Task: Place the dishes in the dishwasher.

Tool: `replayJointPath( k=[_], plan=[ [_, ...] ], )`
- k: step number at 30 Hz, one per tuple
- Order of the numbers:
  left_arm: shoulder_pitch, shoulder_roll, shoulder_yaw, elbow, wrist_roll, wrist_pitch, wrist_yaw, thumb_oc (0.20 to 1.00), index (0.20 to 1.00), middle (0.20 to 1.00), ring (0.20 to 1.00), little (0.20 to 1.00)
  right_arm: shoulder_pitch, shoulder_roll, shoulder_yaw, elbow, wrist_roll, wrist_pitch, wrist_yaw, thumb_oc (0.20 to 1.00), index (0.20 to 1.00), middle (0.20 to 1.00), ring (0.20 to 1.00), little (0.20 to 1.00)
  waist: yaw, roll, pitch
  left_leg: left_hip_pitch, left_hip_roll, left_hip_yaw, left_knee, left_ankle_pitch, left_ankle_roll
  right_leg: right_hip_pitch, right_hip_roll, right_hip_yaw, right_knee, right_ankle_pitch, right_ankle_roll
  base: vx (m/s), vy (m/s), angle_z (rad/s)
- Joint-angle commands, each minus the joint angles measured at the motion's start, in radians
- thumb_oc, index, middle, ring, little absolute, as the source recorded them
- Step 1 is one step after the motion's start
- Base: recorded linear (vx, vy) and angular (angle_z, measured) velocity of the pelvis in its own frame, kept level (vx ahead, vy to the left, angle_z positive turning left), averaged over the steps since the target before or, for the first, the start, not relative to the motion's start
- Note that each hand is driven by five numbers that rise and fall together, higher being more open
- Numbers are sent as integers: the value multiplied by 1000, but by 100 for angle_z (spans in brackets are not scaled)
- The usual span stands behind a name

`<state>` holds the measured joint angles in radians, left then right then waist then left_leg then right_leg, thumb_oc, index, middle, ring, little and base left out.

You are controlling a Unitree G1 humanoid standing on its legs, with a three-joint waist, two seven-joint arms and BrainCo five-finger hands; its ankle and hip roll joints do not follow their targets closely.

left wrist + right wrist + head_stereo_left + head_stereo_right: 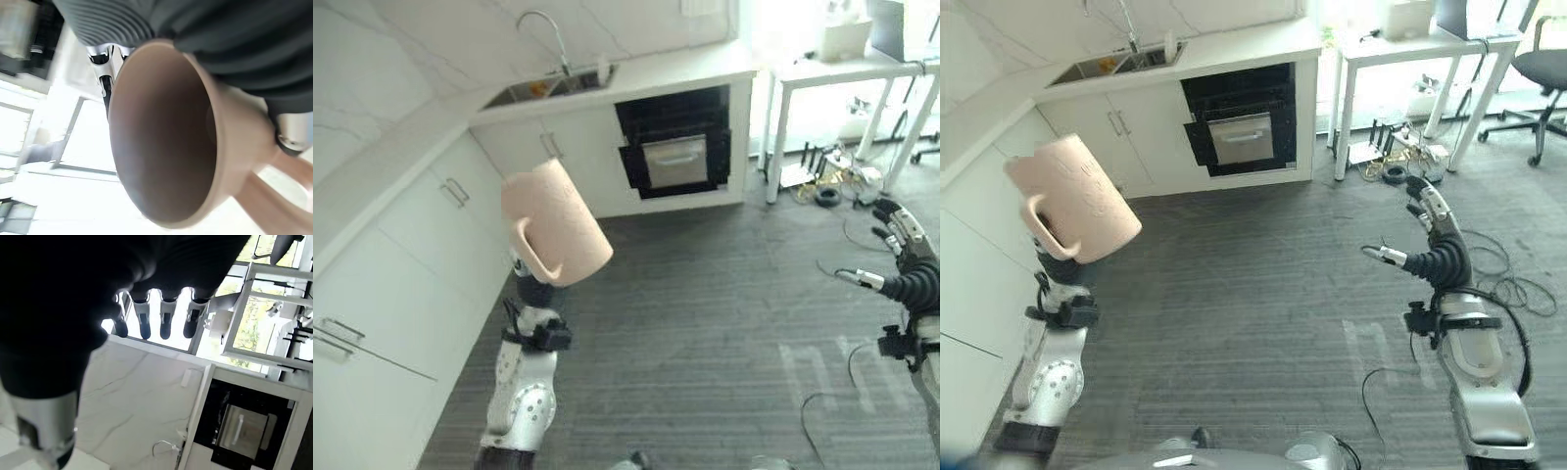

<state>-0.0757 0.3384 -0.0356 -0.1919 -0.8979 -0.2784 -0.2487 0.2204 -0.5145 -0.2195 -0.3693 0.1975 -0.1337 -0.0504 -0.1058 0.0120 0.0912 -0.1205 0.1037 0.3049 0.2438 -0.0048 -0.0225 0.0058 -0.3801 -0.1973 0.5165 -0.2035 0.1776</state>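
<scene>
— Up on the robot's left side, what has the left hand [274, 54] got?
— A pale pink mug [1072, 201]. The wrist view looks straight into its open mouth, with the dark ribbed cover wrapped over the rim and a finger curled by the handle [274, 186], so the hand is clenched round the mug. From the head views the mug is held in the air above the raised left forearm, tilted, base uppermost and handle toward the robot, hiding the hand itself.
— And the right hand [1427, 230]?
— Raised on the robot's right, holding nothing. Its fingers [166, 323] are stretched out straight in a row and the thumb stands apart, so it is relaxed and released.
— Where is the mug in the room?
— Over the grey carpet floor [1253, 294], just beside the white cabinets [401, 255] along the robot's left, well apart from the far wall.
— What stands at that wall?
— A white counter [685, 69] with a sink [548, 88] and a curved tap [543, 29]. Under the counter, to the right of the sink, sits a black-framed dishwasher [675, 147] with a steel front panel, its door tipped slightly open.
— Anything further out?
— A white table [1430, 49] to the right of the counter, cables [1396, 157] on the floor beneath it, and an office chair [1542, 73] at the far right.
</scene>
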Motion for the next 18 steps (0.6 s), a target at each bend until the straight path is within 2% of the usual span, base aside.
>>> replayJointPath(
  k=[1,2,3,4,5,6,7,8,9,10,11,13,14,15,16,18],
  plan=[
    [13,61,55,-116,44,-10,12,200,200,200,200,200,-80,-10,-21,-32,-14,-46,-35,1000,1000,1000,1000,1000,-16,11,30,-43,76,-66,56,-100,-34,30,135,-82,-116,283,3,344,379,43],
    [13,64,51,-120,51,-6,20,200,200,200,200,200,-86,-4,-16,-31,-20,-40,-38,1000,1000,1000,1000,1000,-14,7,34,-30,63,-60,56,-113,-27,3,138,-78,-64,280,5,344,284,34],
    [0,72,37,-116,48,11,41,200,200,200,200,200,-94,-4,-15,-23,-23,-22,-36,1000,1000,1000,1000,1000,-13,7,39,-38,49,-59,56,-109,-22,-22,250,-87,-124,206,-27,279,173,21],
    [-1,73,35,-115,47,11,42,200,200,200,200,200,-94,-4,-15,-23,-23,-22,-35,1000,1000,1000,1000,1000,-14,8,37,-40,50,-60,56,-109,-23,-18,256,-92,-136,205,-30,375,135,30],
    [-7,75,34,-115,53,16,50,200,200,200,200,200,-95,-7,-13,-19,-25,-24,-27,1000,1000,1000,1000,1000,-5,-10,35,-28,26,-48,56,-130,-27,-19,261,-137,-216,168,-34,156,27,30],
    [-6,75,35,-118,67,17,56,200,200,200,200,200,-96,-11,-15,-18,-15,-28,-25,1000,1000,1000,1000,1000,-2,-20,42,-26,27,-20,56,-121,-22,-48,244,-174,-216,154,-49,246,26,4],
    [-4,74,34,-121,84,13,61,200,200,200,200,200,-94,-18,-18,-15,-3,-34,-27,1000,1000,1000,1000,1000,-2,-30,42,-12,19,-17,56,-145,-29,-70,234,-161,-216,113,-44,59,-26,-28],
    [0,71,29,-123,100,10,64,200,200,200,200,200,-88,-25,-21,-11,7,-47,-29,1000,1000,1000,1000,1000,-8,-38,47,-12,13,-3,56,-141,-18,-105,240,-135,-216,105,-55,223,-46,-52],
    [6,64,17,-120,132,1,61,200,200,200,200,200,-65,-32,-37,-7,23,-73,-26,1000,1000,1000,1000,1000,-33,-48,46,-5,-16,-20,56,-163,-3,-166,257,-33,-216,112,-49,167,-70,-29],
    [6,60,13,-121,142,3,58,200,200,200,200,200,-57,-28,-42,-9,24,-83,-24,1000,1000,1000,1000,1000,-41,-53,45,-6,-28,-26,56,-169,4,-196,249,-6,-216,138,-45,341,-131,17],
    [11,57,11,-127,148,5,58,200,200,200,200,200,-48,-10,-38,-15,14,-98,-14,1000,1000,1000,1000,1000,-55,-63,43,12,-46,-26,56,-205,15,-258,202,34,-216,211,-23,295,-156,50],
    [19,60,16,-134,139,9,56,200,200,200,200,200,-42,12,-29,-24,0,-104,-3,1000,1000,1000,1000,1000,-69,-67,48,41,-51,-18,56,-240,23,-319,177,75,-216,254,-5,381,-178,36],
    [24,64,20,-138,125,16,57,200,200,200,200,200,-38,21,-26,-26,-3,-105,2,1000,1000,1000,1000,1000,-71,-61,50,67,-49,-24,56,-270,27,-329,177,97,-216,248,6,288,-162,12],
    [25,64,21,-138,121,15,56,200,200,200,200,200,-37,22,-25,-25,-4,-110,3,1000,1000,1000,1000,1000,-75,-66,54,66,-48,-10,56,-260,31,-338,172,94,-216,263,-1,350,-209,20],
    [26,65,23,-139,94,22,43,200,200,200,200,200,-33,25,-25,-20,8,-120,15,1000,1000,1000,1000,1000,-79,-66,59,90,-44,8,56,-281,40,-330,173,88,-216,253,5,205,-213,22],
    [25,56,15,-139,77,14,34,200,200,200,200,200,-43,23,-15,-10,5,-130,14,1000,1000,1000,1000,1000,-73,-65,57,116,-36,27,56,-285,39,-311,165,65,-216,236,4,373,-319,42]
  ],
)
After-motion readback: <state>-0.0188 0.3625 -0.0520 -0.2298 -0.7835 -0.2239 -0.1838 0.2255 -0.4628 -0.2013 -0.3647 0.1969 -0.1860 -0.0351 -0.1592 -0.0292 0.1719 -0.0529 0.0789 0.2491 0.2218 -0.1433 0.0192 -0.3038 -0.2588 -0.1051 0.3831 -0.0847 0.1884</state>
